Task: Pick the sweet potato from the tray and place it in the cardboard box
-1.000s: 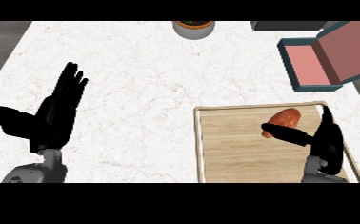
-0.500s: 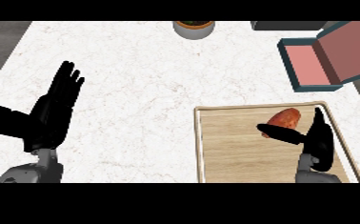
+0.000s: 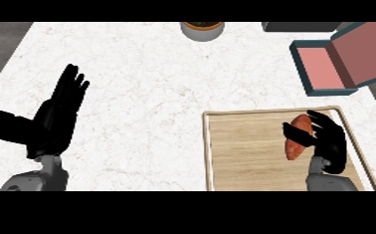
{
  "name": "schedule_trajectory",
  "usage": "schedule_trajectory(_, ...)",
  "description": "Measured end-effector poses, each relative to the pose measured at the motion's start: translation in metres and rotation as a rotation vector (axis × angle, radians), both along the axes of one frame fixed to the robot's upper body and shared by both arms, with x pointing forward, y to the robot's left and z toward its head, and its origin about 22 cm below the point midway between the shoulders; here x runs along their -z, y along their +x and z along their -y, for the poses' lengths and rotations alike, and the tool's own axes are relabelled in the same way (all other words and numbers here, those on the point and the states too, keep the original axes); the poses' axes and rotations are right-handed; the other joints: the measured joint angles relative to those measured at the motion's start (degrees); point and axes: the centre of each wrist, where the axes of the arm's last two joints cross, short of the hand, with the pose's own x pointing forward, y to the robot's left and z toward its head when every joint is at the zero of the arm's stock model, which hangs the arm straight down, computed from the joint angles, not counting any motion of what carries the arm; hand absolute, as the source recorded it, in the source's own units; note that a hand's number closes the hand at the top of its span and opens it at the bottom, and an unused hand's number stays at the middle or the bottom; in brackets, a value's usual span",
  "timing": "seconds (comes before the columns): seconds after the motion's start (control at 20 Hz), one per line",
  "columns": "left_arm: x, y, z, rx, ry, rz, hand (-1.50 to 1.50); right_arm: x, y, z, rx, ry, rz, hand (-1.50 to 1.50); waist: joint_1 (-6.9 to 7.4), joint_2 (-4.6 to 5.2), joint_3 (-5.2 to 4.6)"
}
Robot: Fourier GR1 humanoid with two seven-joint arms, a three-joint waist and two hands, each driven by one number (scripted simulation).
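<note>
The sweet potato (image 3: 297, 137) lies on the wooden tray (image 3: 249, 153) in the lower right of the frame, near the tray's upper right corner, its long axis running roughly up and down the picture. The right hand (image 3: 329, 138) comes in from the bottom edge over the tray and sits just to the right of the sweet potato, its fingers (image 3: 317, 120) curled leftward across the upper part and touching it; the thumb lies across the sweet potato in plain view, but whether the grip closes fully round it cannot be told, and the sweet potato looks to rest on the tray. The cardboard box (image 3: 330, 63) stands at the upper right of the frame, well apart from the tray, with a pink inside, dark teal edges and a flap tilted open toward the right edge. The left hand (image 3: 57, 116) shows at the lower left over the white marbled counter (image 3: 147, 78), fingers straight and held together, pointing toward the top of the frame, holding nothing and resting. At the top centre of the frame a round grey pot (image 3: 202, 30) with a brownish rim stands on the counter, cut by the upper edge of the view, and a dark flat object (image 3: 297, 27) lies at the top right, just above the box
</note>
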Motion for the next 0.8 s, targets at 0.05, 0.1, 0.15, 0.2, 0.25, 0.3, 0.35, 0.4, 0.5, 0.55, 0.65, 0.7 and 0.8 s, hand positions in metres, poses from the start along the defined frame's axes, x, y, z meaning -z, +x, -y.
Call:
schedule_trajectory(0.05, -0.004, 0.001, 0.001, 0.000, 0.000, 0.001, 0.00, 0.002, 0.001, -0.002, -0.010, -0.020, -0.004, 1.50, -0.01, -0.01, -0.04)
schedule_trajectory(0.1, -0.003, 0.002, 0.001, -0.002, -0.002, -0.001, 0.00, 0.001, 0.001, -0.001, -0.018, -0.037, -0.008, 1.50, -0.02, 0.00, -0.01)
schedule_trajectory(0.15, 0.001, -0.001, 0.001, -0.004, -0.002, -0.002, 0.00, 0.003, 0.001, -0.003, -0.027, -0.050, -0.014, 1.50, 0.00, 0.00, 0.00)
schedule_trajectory(0.2, 0.004, -0.002, 0.000, -0.004, -0.001, 0.002, 0.00, 0.003, 0.000, -0.003, -0.033, -0.068, -0.019, 1.50, 0.00, 0.01, 0.02)
schedule_trajectory(0.25, 0.004, 0.001, 0.003, -0.003, -0.004, 0.002, 0.00, -0.001, -0.002, -0.001, -0.040, -0.088, -0.019, 1.50, -0.05, 0.03, 0.04)
schedule_trajectory(0.3, 0.001, 0.001, 0.008, -0.001, -0.003, 0.004, 0.00, 0.000, 0.002, -0.003, -0.043, -0.103, -0.024, 1.50, -0.01, 0.03, 0.03)
schedule_trajectory(0.35, 0.000, 0.000, 0.005, -0.003, -0.001, 0.004, 0.00, 0.000, 0.003, -0.003, -0.043, -0.115, -0.024, 1.50, 0.01, 0.03, 0.05)
schedule_trajectory(0.4, 0.002, -0.001, 0.005, 0.000, 0.000, 0.002, 0.00, 0.001, 0.003, -0.003, -0.042, -0.126, -0.023, 1.50, 0.01, 0.03, 0.06)
schedule_trajectory(0.5, 0.003, 0.004, 0.002, -0.003, 0.009, 0.003, 0.00, -0.004, 0.001, -0.006, -0.040, -0.173, -0.012, 1.50, -0.07, 0.04, 0.07)
schedule_trajectory(0.55, 0.002, 0.004, 0.003, -0.003, 0.007, 0.002, 0.00, -0.002, 0.004, -0.011, -0.069, -0.202, -0.010, 1.50, 0.06, 0.06, 0.06)
schedule_trajectory(0.65, -0.001, 0.008, 0.010, 0.020, 0.002, 0.007, 0.00, -0.008, 0.016, -0.030, -0.197, -0.282, 0.005, 1.50, 1.10, 0.27, 0.06)
schedule_trajectory(0.7, -0.002, 0.009, 0.013, 0.034, 0.000, 0.011, 0.00, -0.011, 0.022, -0.041, -0.282, -0.328, 0.013, 1.50, 2.06, 0.43, 0.04)
schedule_trajectory(0.8, -0.004, 0.012, 0.019, 0.070, 0.003, 0.017, 0.00, -0.018, 0.033, -0.066, -0.468, -0.423, 0.034, 1.50, 4.51, 1.00, -0.03)
